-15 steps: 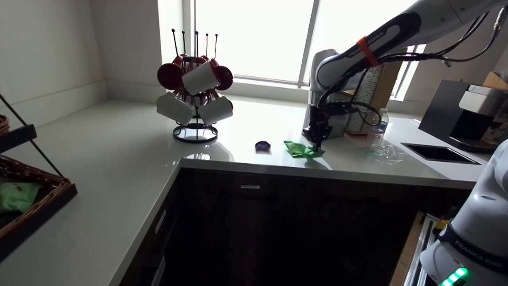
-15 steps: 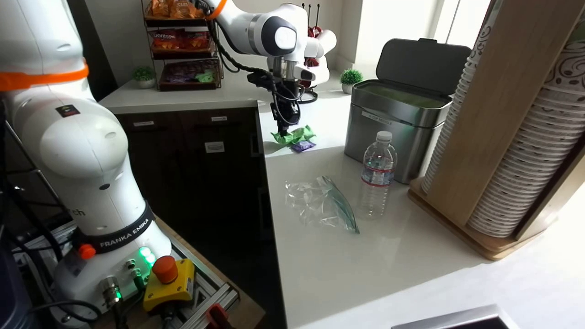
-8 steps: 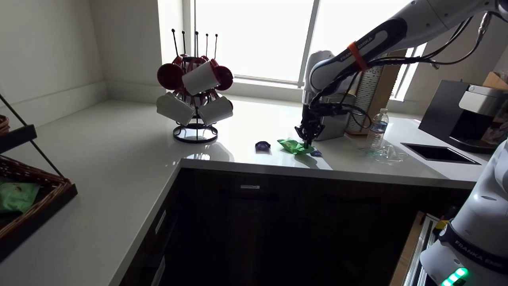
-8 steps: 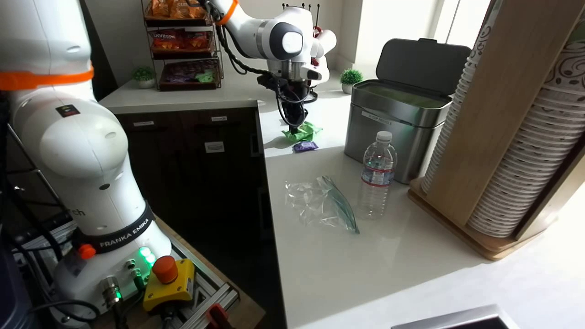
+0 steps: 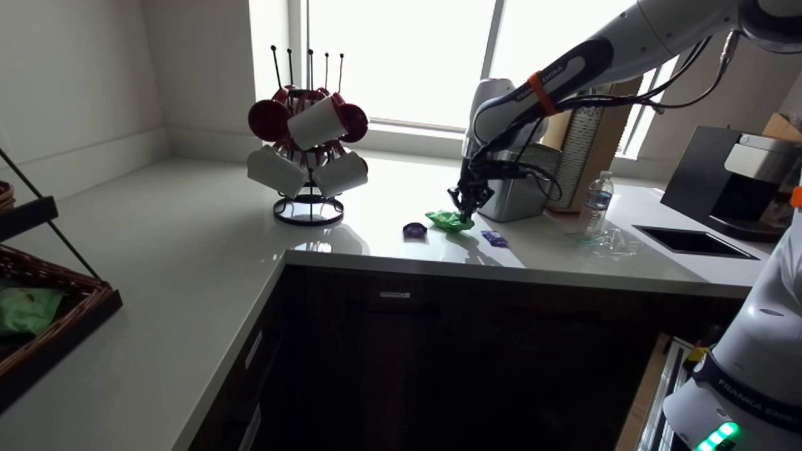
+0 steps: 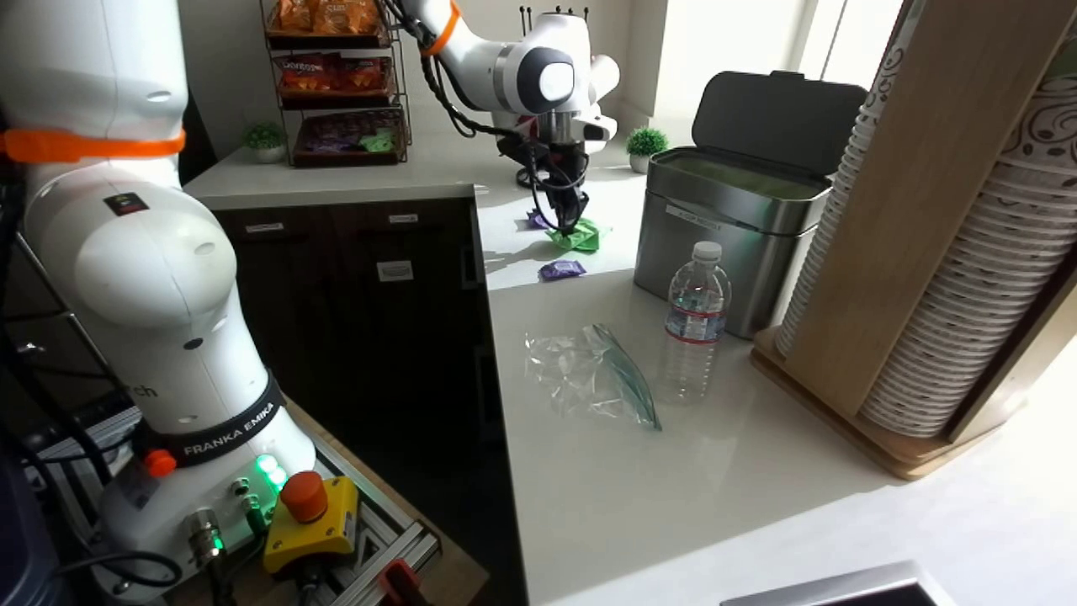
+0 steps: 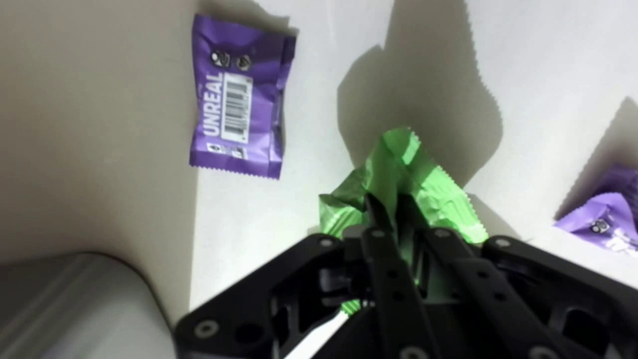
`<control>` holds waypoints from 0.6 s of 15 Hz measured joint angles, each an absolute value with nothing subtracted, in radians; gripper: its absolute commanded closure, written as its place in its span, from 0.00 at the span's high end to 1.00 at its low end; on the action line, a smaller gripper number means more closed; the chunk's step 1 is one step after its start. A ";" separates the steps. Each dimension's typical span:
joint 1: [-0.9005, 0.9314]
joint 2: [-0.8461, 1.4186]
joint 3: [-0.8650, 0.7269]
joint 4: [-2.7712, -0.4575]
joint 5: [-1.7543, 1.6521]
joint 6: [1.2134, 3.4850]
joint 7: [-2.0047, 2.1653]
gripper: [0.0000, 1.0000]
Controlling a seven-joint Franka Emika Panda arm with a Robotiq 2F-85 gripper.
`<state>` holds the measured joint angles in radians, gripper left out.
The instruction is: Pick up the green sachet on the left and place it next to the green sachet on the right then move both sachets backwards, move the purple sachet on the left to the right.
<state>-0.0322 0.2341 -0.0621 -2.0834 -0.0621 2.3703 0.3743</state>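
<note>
1. The gripper (image 7: 390, 199) is holding its jaws narrow, pinching a fold of the green sachet (image 5: 448, 220); whether a second green one is overlapping it, I cannot tell
2. In both exterior views the green sachet is showing near the front edge of the counter (image 5: 188, 250)
3. The dark purple sachet (image 5: 415, 230) is lying near that edge too, closer to the counter's inner corner
4. The UNREAL-labelled purple sachet (image 7: 241, 94) is lying farther from the corner, along the same edge

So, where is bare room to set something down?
Bare white counter: between the black mug rack and brown wicker basket; also toward the bright window, between rack and grey metal bin. Crowded: around the black gripper, crinkled green packaging and two purple packets.
</note>
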 measured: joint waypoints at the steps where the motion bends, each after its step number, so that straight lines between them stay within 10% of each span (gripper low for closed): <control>1: -0.029 0.247 -0.064 -2.064 -0.065 2.373 0.376 0.03; 9: -0.007 0.362 -0.086 -1.918 -0.070 2.428 0.401 0.03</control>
